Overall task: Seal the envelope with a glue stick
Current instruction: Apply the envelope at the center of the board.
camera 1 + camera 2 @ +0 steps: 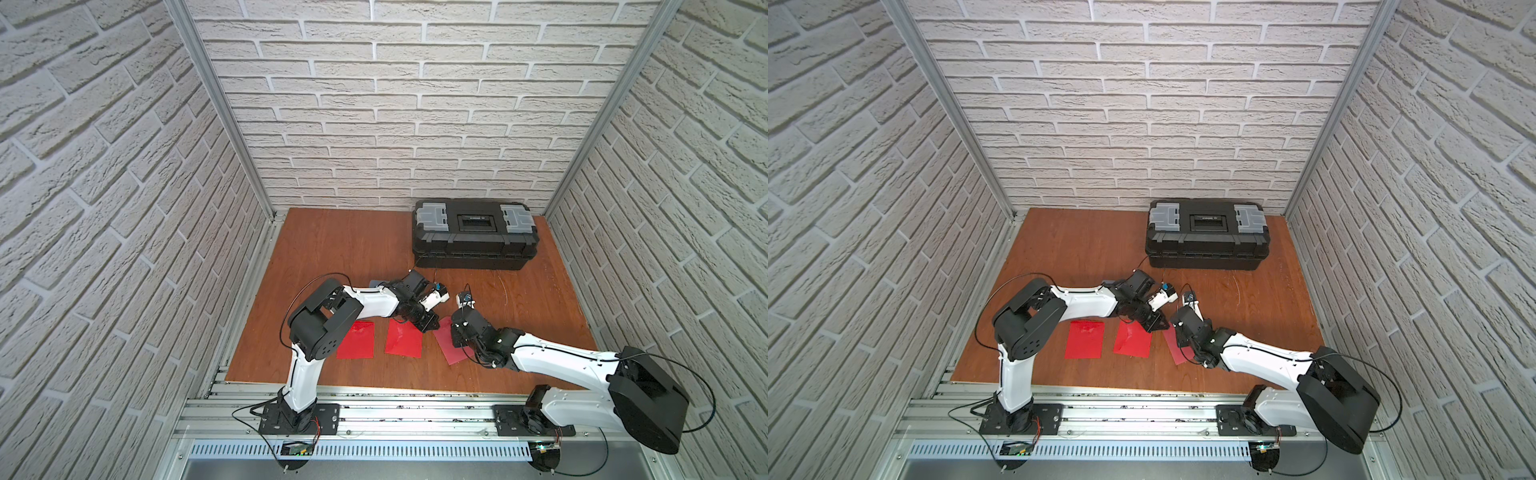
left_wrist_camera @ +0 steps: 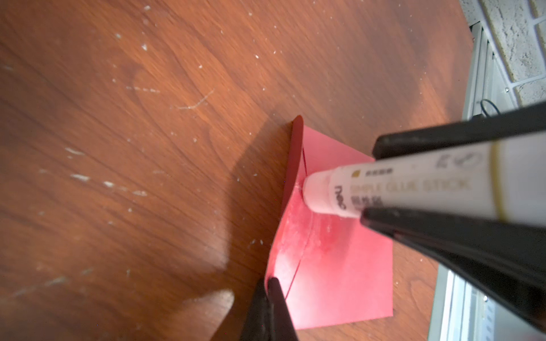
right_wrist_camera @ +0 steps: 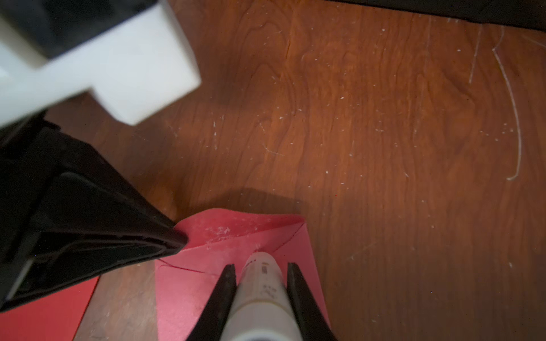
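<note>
Top view, toolbox [image 1: 473, 237] beyond envelope [image 1: 446, 347], spares [image 1: 355, 338] beside

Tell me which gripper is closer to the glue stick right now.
Right. The right gripper is clamped around the glue stick, whose tip meets the red envelope at the fold of its flap. The left gripper pinches that flap's edge, off to one side of the stick.

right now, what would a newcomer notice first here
The white cylindrical glue stick, clamped in the right gripper, has its tip at the fold of the open flap of a red paper envelope. The left gripper pinches that flap's edge. A black plastic toolbox sits at the back.
</note>
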